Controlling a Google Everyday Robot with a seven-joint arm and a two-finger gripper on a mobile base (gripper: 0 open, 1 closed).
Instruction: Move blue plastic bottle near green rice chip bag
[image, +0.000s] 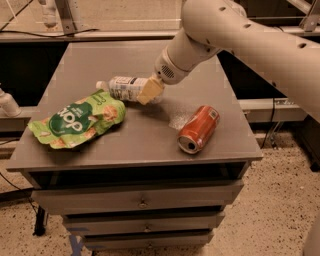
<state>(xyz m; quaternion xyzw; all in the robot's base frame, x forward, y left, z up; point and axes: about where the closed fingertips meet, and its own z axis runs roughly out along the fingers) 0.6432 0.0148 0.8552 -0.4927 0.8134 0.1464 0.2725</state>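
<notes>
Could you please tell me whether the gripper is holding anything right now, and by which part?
The gripper, over the middle of the table, is letting go of the blue plastic bottle at its bottom end.

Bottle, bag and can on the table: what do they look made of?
The green rice chip bag: glossy crinkled film, probably plastic. The blue plastic bottle, being released by the claw beside it: likely plastic, pale translucent body. The red soda can: likely metal, shiny rim.
</notes>
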